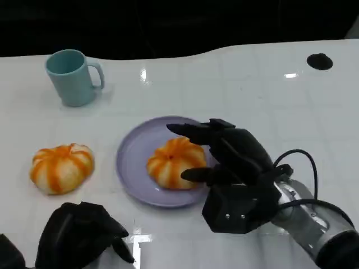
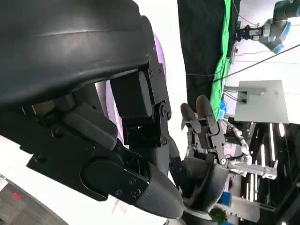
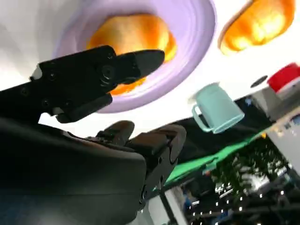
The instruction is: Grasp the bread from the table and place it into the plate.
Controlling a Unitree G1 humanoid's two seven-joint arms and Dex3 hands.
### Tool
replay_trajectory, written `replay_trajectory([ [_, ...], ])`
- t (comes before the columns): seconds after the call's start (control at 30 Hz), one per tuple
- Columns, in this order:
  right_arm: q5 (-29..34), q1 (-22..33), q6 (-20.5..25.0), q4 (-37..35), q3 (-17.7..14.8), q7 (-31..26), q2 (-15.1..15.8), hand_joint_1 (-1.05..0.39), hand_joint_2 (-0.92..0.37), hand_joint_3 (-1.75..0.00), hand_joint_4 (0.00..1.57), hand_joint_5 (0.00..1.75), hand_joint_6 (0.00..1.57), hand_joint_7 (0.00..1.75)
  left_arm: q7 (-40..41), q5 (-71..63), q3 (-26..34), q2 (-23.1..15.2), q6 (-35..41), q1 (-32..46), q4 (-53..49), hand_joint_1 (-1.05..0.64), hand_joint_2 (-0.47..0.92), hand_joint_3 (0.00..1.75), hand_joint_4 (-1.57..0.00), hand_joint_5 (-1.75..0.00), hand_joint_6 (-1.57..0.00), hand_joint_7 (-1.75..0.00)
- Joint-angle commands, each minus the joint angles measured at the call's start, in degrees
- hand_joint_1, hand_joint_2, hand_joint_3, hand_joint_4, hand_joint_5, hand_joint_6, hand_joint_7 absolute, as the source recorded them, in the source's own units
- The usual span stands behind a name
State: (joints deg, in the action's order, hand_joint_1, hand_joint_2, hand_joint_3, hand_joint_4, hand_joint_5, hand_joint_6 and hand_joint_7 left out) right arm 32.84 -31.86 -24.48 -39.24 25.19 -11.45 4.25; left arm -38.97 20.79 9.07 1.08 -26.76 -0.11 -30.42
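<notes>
Bread: one orange-and-white striped bun lies in my lilac plate, slightly toward the plate's right half; a second bun of the same kind sits on the table to the plate's left, well apart from it.
Plate: flat on the table, in the middle of the head view.
Right hand: my right hand is at the plate's right rim, fingers spread around the bun, one reaching over its far side and one at its near side; whether they press on the bread I cannot tell.
Left hand: my left hand rests low at the near edge, fingers curled in, holding nothing.
Table: white and glossy, with faint grid lines and lamp glints; a black round spot sits near the far right.
Cup: a pale teal cup stands upright at the far left, handle to the right.
Room: dark beyond the far edge in the head view.
Wrist views: the right wrist view adds a green cloth and a red-topped object past the table; the left wrist view shows my right hand against a green cloth and a black curtain.
</notes>
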Motion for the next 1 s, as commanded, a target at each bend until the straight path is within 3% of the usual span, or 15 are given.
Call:
replay_trajectory([
  [0.03, -1.69, 2.93, 1.45, 5.72, -1.33, 3.63, 2.04, -0.57, -0.92, -0.06, 0.11, 0.43, 0.35, 0.01, 0.88, -0.05, 0.11, -0.54, -0.04, 0.71, 0.78, -1.04, 0.80, 0.00, -1.57, -0.71, -1.57, -0.36],
  [0.23, -3.34, 6.37, 1.73, 12.21, -2.49, 7.56, 4.29, -0.55, -0.92, -0.03, 0.11, 0.47, 0.35, 0.00, 1.03, -0.02, -0.08, -0.53, -0.22, 0.81, 0.91, -1.05, 0.80, 0.00, -1.57, -0.71, -1.57, -0.37],
  [0.5, -8.06, 13.27, -3.12, 20.57, -5.53, 11.65, 8.75, -0.40, -0.90, 0.00, 0.16, 0.55, 0.42, 0.03, 1.11, 0.13, -0.07, -0.39, -0.28, 0.63, 0.61, -1.03, 0.80, 0.00, -1.57, -0.70, -1.57, -0.36],
  [0.67, -13.85, 17.80, -6.22, 24.71, -7.84, 14.41, 9.47, -0.18, -0.90, 0.00, 0.36, 0.67, 0.58, 0.10, 1.13, 0.02, -0.08, -0.36, -0.66, 0.47, 0.33, -1.03, 0.80, 0.00, -1.57, -0.70, -1.57, -0.36],
  [0.9, -21.08, 23.54, -7.18, 30.21, -10.97, 18.27, 9.28, -0.04, -0.92, -0.03, 0.56, 0.98, 0.79, 0.21, 1.16, -0.10, -0.02, -0.37, -1.29, 0.15, -0.26, -1.03, 0.80, 0.00, -1.57, -0.70, -1.57, -0.35],
  [0.93, -22.46, 24.30, -7.28, 30.65, -11.31, 18.94, 9.21, -0.03, -0.92, -0.06, 0.58, 1.02, 0.82, 0.24, 1.27, -0.13, -0.02, -0.38, -1.22, 0.14, -0.25, -1.04, 0.80, 0.00, -1.57, -0.71, -1.57, -0.36],
  [1.0, -24.79, 25.76, -6.71, 31.79, -11.93, 20.33, 9.22, 0.00, -0.79, -0.38, 0.58, 1.15, 0.78, 0.46, 1.41, -0.16, -0.02, -0.37, -1.11, 0.13, -0.22, -1.05, 0.80, 0.00, -1.57, -0.71, -1.57, -0.36],
])
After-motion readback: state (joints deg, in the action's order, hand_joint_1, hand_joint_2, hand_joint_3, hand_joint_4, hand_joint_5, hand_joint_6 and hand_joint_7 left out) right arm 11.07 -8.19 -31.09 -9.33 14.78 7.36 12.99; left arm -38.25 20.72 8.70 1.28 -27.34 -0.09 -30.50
